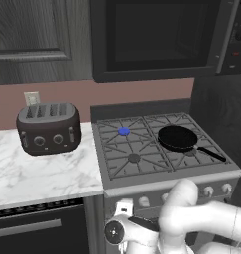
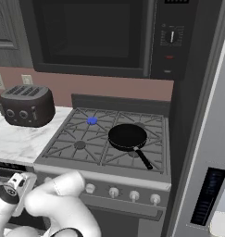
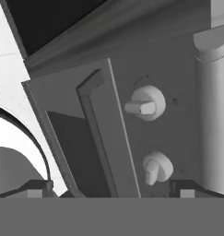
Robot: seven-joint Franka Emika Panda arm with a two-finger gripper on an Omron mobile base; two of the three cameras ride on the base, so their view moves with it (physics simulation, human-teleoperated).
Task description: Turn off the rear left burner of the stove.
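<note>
The stove (image 1: 142, 183) (image 2: 63, 159) is a grey gas range with dark grates. Its rear left burner (image 1: 123, 131) (image 2: 91, 121) has a bright blue cap. A row of small silver knobs (image 1: 209, 191) (image 2: 114, 192) runs along the front panel. My gripper (image 3: 113, 191) is low in front of that panel near its left end, and its hand (image 1: 123, 211) (image 2: 15, 185) is seen from both base cameras. The jaws stand open with nothing between them. In the hand view, two knobs (image 3: 145, 103) (image 3: 156, 168) lie just ahead, apart from the fingertips (image 3: 37, 189).
A black frying pan (image 1: 177, 137) (image 2: 128, 136) rests on the right side of the stove. A dark four-slot toaster (image 1: 48, 128) stands on the marble counter (image 1: 42, 173) at the left. A microwave (image 1: 156, 34) hangs above. A tall grey appliance (image 2: 211, 139) flanks the right.
</note>
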